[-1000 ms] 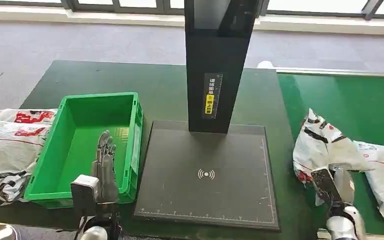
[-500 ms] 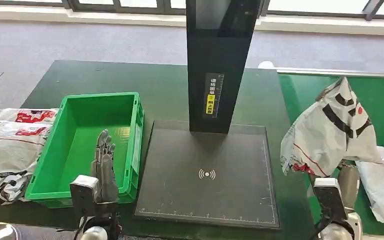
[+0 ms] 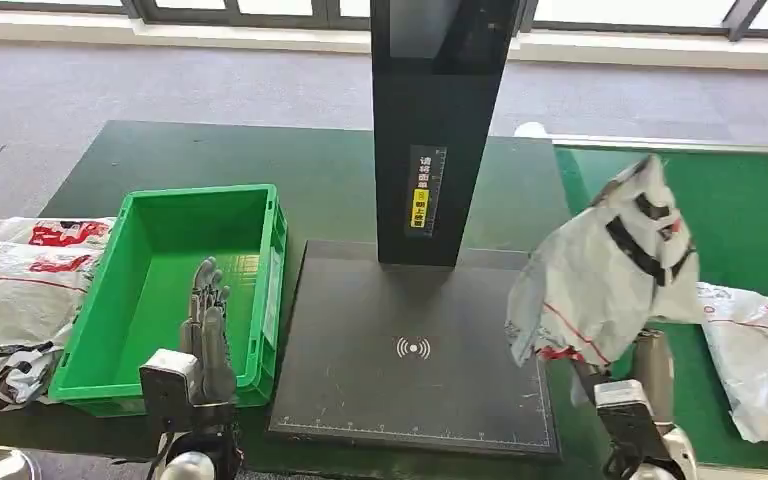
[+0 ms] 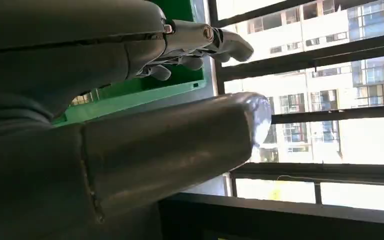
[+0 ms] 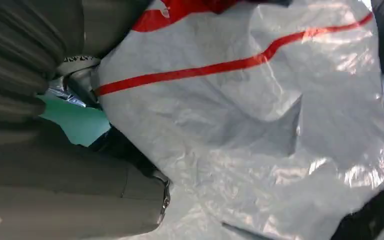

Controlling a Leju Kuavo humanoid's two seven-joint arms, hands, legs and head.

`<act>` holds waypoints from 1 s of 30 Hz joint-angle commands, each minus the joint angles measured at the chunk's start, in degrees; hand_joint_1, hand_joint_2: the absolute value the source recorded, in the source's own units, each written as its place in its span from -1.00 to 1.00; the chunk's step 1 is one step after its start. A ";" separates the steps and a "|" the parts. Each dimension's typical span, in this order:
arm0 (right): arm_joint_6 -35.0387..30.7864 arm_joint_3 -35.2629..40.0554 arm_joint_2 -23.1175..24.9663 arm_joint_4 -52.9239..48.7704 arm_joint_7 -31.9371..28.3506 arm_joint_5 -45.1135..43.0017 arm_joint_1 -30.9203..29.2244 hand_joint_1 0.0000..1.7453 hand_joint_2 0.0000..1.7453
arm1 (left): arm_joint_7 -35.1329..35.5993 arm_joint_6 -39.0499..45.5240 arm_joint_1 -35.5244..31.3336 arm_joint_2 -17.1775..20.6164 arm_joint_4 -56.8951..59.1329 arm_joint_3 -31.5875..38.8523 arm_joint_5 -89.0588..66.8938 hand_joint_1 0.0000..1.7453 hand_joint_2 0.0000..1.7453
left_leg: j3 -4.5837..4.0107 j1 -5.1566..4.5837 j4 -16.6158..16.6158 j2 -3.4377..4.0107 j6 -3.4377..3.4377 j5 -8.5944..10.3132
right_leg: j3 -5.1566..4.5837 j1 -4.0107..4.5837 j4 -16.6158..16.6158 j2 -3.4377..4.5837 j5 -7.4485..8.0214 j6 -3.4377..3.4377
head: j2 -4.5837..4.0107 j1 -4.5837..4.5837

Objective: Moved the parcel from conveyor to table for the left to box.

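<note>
Crumpled white plastic parcel with red and black markings (image 3: 600, 275) hangs gripped in right hand (image 3: 628, 385), at black scanner plate's (image 3: 410, 350) right edge; left hand (image 3: 207, 325), fingers spread, waits over green plastic crate (image 3: 130, 270) far left.

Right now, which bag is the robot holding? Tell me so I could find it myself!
Find the tall black post standing on the flat black pad. Just beside the pad, toward the bright green conveyor, the right hand holds a crinkly white parcel with red and black markings. It is the only bag up in the air; the others lie flat.
</note>
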 commanded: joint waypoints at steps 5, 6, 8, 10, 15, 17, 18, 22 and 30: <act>11.88 21.52 2.40 41.27 4.86 -9.47 -16.85 1.00 1.00 | 1.01 -1.21 -5.70 0.89 8.15 -3.54 1.25 -1.00 -1.00 | 0.24 0.09 -0.17 0.14 -0.04 0.06 | 0.26 0.11 -0.20 0.06 0.16 -0.10 | 0.00 -0.02; 11.95 21.43 3.00 45.79 4.83 -9.58 -19.09 1.00 1.00 | 1.18 -1.37 -5.88 0.66 8.24 -3.56 1.27 -1.00 -1.00 | 0.26 0.07 -0.21 0.17 -0.04 0.06 | 0.29 0.10 -0.23 0.10 0.17 -0.10 | -0.02 -0.02; 11.93 21.17 4.21 51.93 3.52 -9.80 -22.19 1.00 1.00 | 1.31 -1.41 -6.09 0.43 8.40 -3.62 1.23 -1.00 -1.00 | 0.28 0.08 -0.21 0.28 -0.03 0.07 | 0.30 0.11 -0.25 0.20 0.21 -0.09 | -0.02 0.00; 11.89 21.19 4.39 52.18 3.49 -9.78 -22.40 1.00 1.00 | 1.31 -1.41 -6.07 0.40 8.38 -3.66 1.22 -1.00 -1.00 | 0.25 0.06 -0.22 0.32 -0.04 0.09 | 0.24 0.08 -0.23 0.25 0.23 -0.09 | 0.00 0.00; 11.89 21.19 4.39 52.18 3.49 -9.78 -22.40 1.00 1.00 | 1.31 -1.41 -6.07 0.40 8.38 -3.66 1.22 -1.00 -1.00 | 0.32 0.21 -0.05 0.40 -0.07 -0.01 | 0.24 0.22 -0.13 0.31 0.15 -0.08 | 0.00 0.00; 11.89 21.19 4.39 52.18 3.49 -9.78 -22.40 1.00 1.00 | 1.31 -1.41 -6.07 0.40 8.38 -3.66 1.22 -1.00 -1.00 | 0.38 0.17 -0.10 0.58 -0.08 0.04 | 0.18 0.16 -0.14 0.40 0.21 -0.11 | 0.00 0.00; 11.89 21.19 4.39 52.18 3.49 -9.78 -22.40 1.00 1.00 | 1.31 -1.41 -6.07 0.40 8.38 -3.66 1.22 -1.00 -1.00 | 0.41 0.20 -0.05 0.58 -0.08 -0.03 | 0.19 0.19 -0.10 0.41 0.17 -0.12 | 0.00 0.00; 9.34 20.82 5.08 53.52 3.74 -8.71 -22.94 -1.00 1.00 | 1.52 -1.35 -5.59 0.55 7.71 -3.67 0.89 -1.00 -1.00 | 0.45 0.21 -0.05 0.55 -0.05 0.06 | 0.23 0.19 -0.11 0.38 0.27 -0.16 | 0.00 -0.02; 18.91 19.17 6.39 54.26 1.99 -11.50 -21.87 -1.00 1.00 | 2.40 -1.82 -5.82 0.45 7.49 -4.73 0.40 -1.00 -1.00 | 0.44 0.22 -0.10 0.48 -0.07 0.25 | 0.24 0.21 -0.16 0.30 0.46 -0.11 | 0.00 -0.02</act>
